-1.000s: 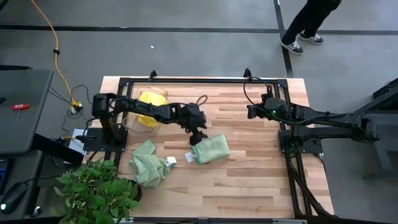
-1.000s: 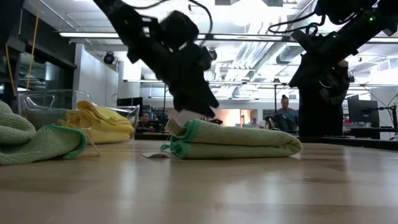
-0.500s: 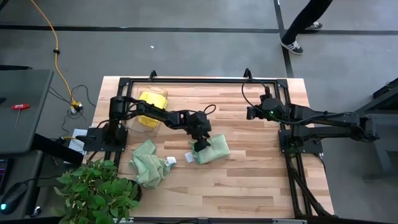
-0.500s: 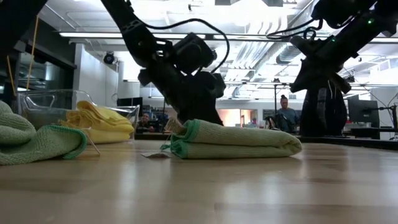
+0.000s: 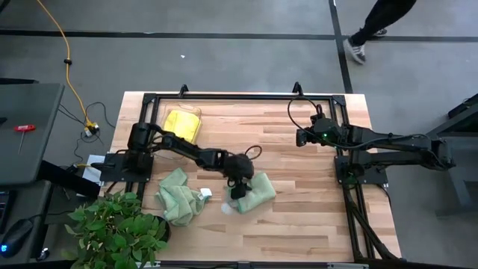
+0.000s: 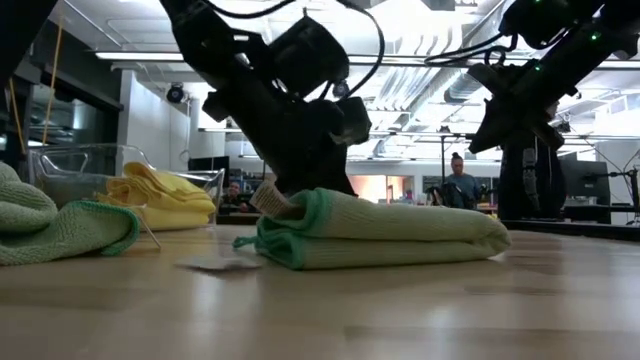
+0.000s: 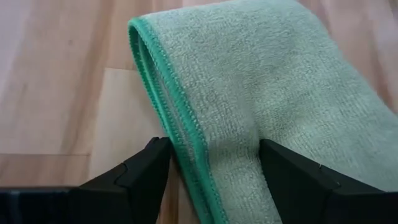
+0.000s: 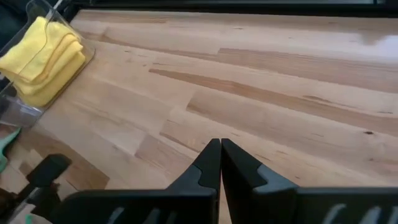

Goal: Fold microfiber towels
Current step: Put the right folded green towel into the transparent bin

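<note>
Robotics lab, exposed ceiling ducts [image 6: 420,85] (monitors [image 6: 575,180] behind)

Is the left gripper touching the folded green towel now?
Touching. In the left wrist view, the left gripper stands open astride the folded green towel's edge, fingers against the cloth.

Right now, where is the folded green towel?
Mid-table in the high view, the folded green towel lies at the left gripper, right of a crumpled green towel.

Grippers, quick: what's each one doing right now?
Left gripper: open, fingers either side of the folded green towel edge, not clamped.
Right gripper: shut, empty, above bare table.
</note>
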You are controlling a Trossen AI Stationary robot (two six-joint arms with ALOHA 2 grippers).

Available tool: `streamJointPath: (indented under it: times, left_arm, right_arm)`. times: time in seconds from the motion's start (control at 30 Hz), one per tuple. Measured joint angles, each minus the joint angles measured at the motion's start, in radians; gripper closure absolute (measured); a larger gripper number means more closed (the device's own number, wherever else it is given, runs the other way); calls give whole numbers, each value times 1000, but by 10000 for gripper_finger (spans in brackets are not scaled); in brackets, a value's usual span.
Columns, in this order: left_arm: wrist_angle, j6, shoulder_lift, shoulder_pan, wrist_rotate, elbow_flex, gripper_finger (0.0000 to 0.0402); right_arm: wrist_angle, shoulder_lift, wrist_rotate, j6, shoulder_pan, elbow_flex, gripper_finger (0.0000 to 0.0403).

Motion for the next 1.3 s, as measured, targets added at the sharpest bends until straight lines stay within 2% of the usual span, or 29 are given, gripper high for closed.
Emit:
streamJointPath:
  times: [0.13,0.2,0.33,0.37,0.53,0.8,1.07,1.3]
  left_arm:
    - [-12,-10,12,-34,-108,2,204]
    - [-10,-39,14,-44,-116,2,248]
    - [-14,-87,10,-54,-96,16,371]
    - [-28,-102,9,-47,-70,28,382]
    - [-192,-105,-49,9,42,137,394]
    - [-348,-43,-282,123,60,163,398]
    - [-579,17,-560,325,-84,157,400]
    - [-786,-1,-826,539,-202,78,401]
  right_arm:
    - [0,0,3,-24,0,0,399]
    - [-2,0,12,-24,0,0,399]
    - [-15,0,23,-31,0,0,399]
    - [-20,0,26,-40,0,0,399]
    - [-43,0,26,-55,0,0,399]
    - [-69,0,25,-69,0,0,399]
    - [-73,-1,21,-87,0,0,399]
    - [-79,-1,14,-87,0,0,399]
